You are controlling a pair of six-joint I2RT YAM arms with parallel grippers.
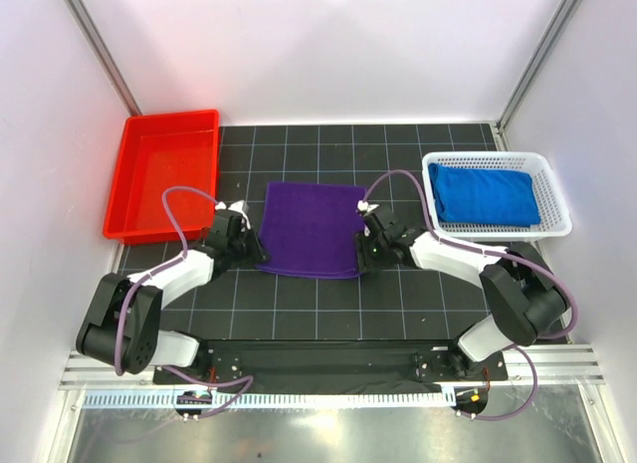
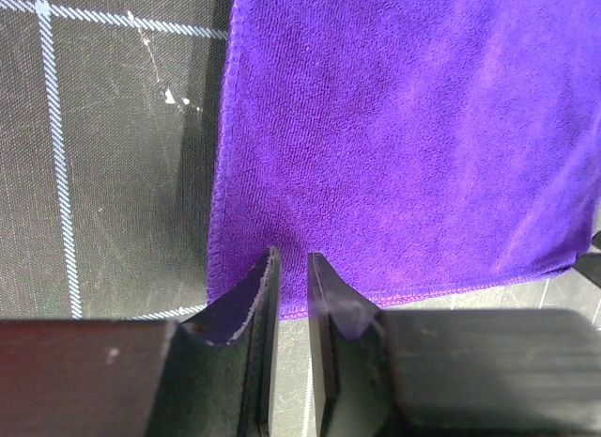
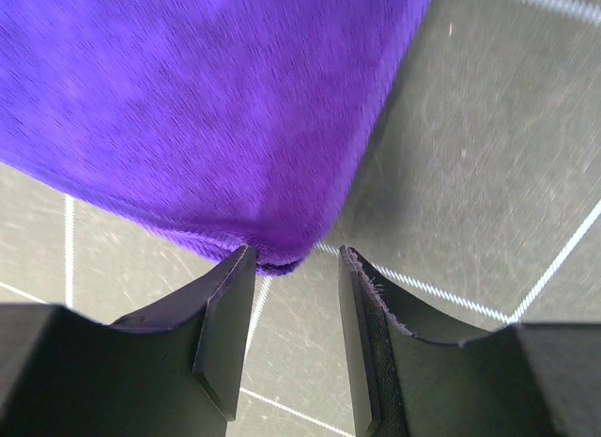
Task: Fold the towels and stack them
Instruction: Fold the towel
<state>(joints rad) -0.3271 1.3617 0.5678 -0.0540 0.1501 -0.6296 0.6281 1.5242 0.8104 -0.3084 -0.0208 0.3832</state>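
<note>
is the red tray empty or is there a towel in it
Empty: the red tray shows only bare floor in the top view. The purple towel lies on the mat, the blue towel in the white basket.

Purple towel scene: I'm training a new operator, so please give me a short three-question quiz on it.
1. True or false: the purple towel lies on the mat between the left gripper and the right gripper.
2. Where is the blue towel? A) in the red tray B) in the white basket C) on the mat
3. Short answer: are the right gripper's jaws open or shut?

Key: 1 true; 2 B; 3 open, with a corner of the purple towel at the fingertips.
</note>
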